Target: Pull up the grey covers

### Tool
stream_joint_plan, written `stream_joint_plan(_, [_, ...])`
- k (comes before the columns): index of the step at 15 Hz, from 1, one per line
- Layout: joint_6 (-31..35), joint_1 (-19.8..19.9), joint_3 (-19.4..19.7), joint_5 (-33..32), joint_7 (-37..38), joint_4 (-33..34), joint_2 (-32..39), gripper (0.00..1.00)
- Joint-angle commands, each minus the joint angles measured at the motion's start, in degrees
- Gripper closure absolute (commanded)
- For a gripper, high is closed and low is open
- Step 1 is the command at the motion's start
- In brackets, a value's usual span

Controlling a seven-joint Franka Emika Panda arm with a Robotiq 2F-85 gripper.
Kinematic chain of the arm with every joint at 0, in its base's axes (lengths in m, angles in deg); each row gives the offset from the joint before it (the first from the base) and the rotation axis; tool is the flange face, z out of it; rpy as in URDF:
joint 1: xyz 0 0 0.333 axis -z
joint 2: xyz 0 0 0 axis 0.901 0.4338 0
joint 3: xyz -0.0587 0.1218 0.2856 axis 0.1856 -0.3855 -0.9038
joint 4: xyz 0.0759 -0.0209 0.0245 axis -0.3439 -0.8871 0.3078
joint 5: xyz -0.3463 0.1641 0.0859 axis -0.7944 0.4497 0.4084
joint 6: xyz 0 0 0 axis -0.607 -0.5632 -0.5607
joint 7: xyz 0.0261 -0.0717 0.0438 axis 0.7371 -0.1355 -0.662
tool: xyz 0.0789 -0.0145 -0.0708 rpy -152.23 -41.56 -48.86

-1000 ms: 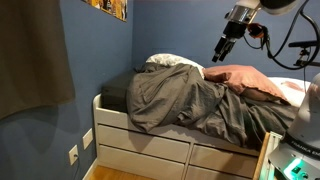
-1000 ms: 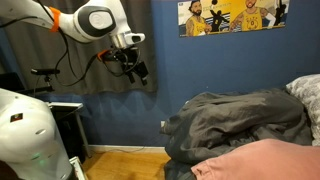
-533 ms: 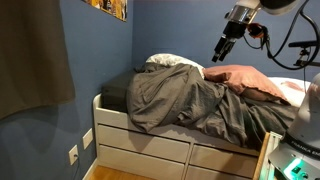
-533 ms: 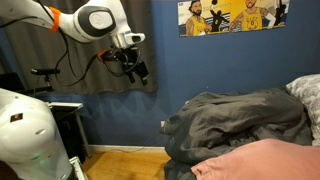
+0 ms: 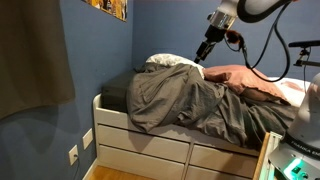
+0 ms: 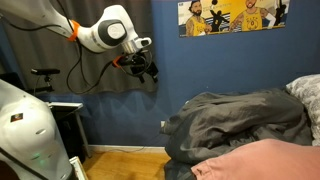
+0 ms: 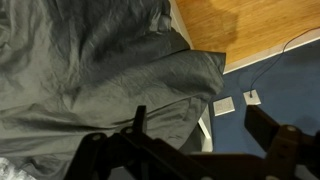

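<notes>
Currently the grey covers (image 5: pixel 180 100) are lying in a rumpled heap across the middle of the surface, a bed with a white drawer frame (image 5: pixel 135 135), and one fold is spilling over the near edge of that frame. In an exterior view a light grey-white pillow (image 5: pixel 172 62) is peeking out at the far side of the heap, while a pinkish-brown pillow (image 5: pixel 250 80) is resting just to the right of it, touching the fabric. The arm (image 5: pixel 235 12) is reaching in from the upper right, and its jaws are hovering in the air above the covers, apart from the cloth. Seen from the wrist, the jaws are standing spread wide with nothing between them, and the covers (image 7: pixel 90 70) are filling the left of that view, with wooden floor (image 7: pixel 240 25) and a wall socket (image 7: pixel 225 105) showing at the right. In an exterior view the covers (image 6: pixel 240 120) are bunching at the right, under a poster (image 6: pixel 230 15) on the blue wall.
</notes>
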Motion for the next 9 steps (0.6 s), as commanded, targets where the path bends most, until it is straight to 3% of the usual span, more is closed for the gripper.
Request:
stream_joint_plan(1, [4.9, 2.3, -2.4, -5.5, 3.1, 8.0, 13.4, 0.0])
stream_joint_plan(5, [7.4, 4.9, -4.2, -16.1, 11.0, 15.7, 25.5, 0.0])
stream_joint_plan(7, [6.9, 4.2, -3.6, -20.8, 16.1, 19.1, 30.6, 0.0])
stream_joint_plan(8, [5.6, 2.4, -2.2, -17.7, 13.5, 20.4, 32.4, 0.0])
stream_joint_plan(9, [6.9, 1.9, -1.2, -17.3, 12.5, 16.1, 27.8, 0.0])
